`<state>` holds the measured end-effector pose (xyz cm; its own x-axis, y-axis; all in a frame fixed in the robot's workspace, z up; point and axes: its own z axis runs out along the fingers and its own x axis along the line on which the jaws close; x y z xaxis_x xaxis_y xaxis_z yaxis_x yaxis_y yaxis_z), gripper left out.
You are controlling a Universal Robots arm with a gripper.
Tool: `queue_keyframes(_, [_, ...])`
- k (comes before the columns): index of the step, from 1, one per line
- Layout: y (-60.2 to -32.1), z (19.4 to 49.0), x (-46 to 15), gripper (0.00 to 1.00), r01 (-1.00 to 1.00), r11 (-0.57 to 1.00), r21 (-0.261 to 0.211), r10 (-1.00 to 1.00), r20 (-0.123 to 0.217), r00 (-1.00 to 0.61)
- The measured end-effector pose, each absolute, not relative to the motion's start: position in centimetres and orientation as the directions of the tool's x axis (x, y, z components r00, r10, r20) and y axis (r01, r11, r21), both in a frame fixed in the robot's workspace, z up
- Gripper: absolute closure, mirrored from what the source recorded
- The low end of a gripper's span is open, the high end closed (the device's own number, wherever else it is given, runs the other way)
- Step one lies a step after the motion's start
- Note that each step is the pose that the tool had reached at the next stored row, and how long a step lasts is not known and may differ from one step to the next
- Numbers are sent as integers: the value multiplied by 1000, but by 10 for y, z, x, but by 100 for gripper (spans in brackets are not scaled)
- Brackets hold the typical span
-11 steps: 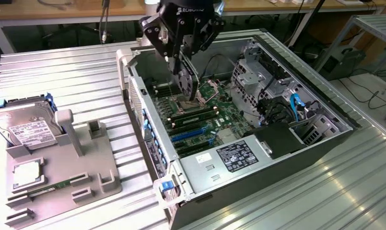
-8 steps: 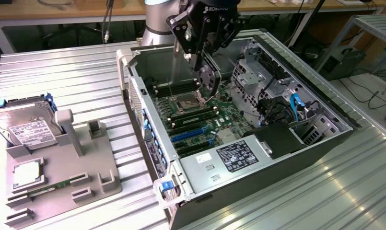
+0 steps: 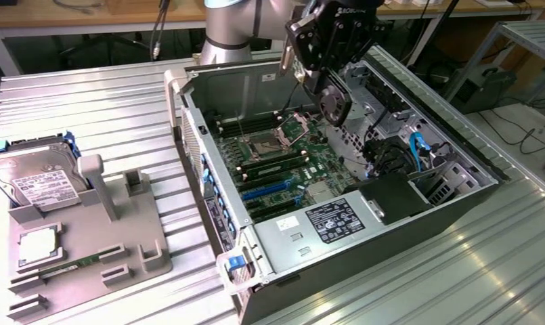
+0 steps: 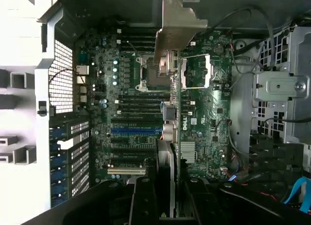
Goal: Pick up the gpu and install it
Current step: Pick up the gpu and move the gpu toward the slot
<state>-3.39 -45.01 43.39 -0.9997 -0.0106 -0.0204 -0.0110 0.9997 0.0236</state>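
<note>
Gripping the gpu [image 3: 334, 101] edge-down in the gripper [image 3: 325, 73], clamped tight on it, above the middle of the open computer case [image 3: 193, 115]. Pick-up done. Not yet seated: seemingly hanging clear of the motherboard [image 3: 281, 166] and its blue slots [image 3: 265, 191]. Installing left to do.

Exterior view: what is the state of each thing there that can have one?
gripper: shut on the gpu.
gpu: held on edge above the motherboard, not seated.
computer case: on its side, open.
hard drive: resting in the grey holder.
</note>
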Motion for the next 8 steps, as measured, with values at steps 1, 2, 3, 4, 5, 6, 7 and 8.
queue_keyframes(1, [-450, 434, -31, 73, -11, 1000, 24, -11, -20, -1000])
queue_keyframes(2, [-450, 434, -29, 73, -11, 1000, 24, -11, -20, -1000])
queue_keyframes(3, [-450, 434, -28, 73, -11, 1000, 24, -11, -20, -1000])
queue_keyframes(4, [-450, 434, -28, 73, -11, 1000, 24, -11, -20, -1000])
queue_keyframes(5, [-450, 434, -28, 73, -11, 1000, 24, -10, -20, -1000])
queue_keyframes(6, [-450, 434, -28, 73, -11, 1000, 23, -10, -20, -1000])
queue_keyframes(7, [-450, 434, -28, 73, -11, 1000, 24, -11, -20, -1000])
queue_keyframes(8, [-450, 434, -28, 73, -11, 1000, 24, -11, -20, -1000])
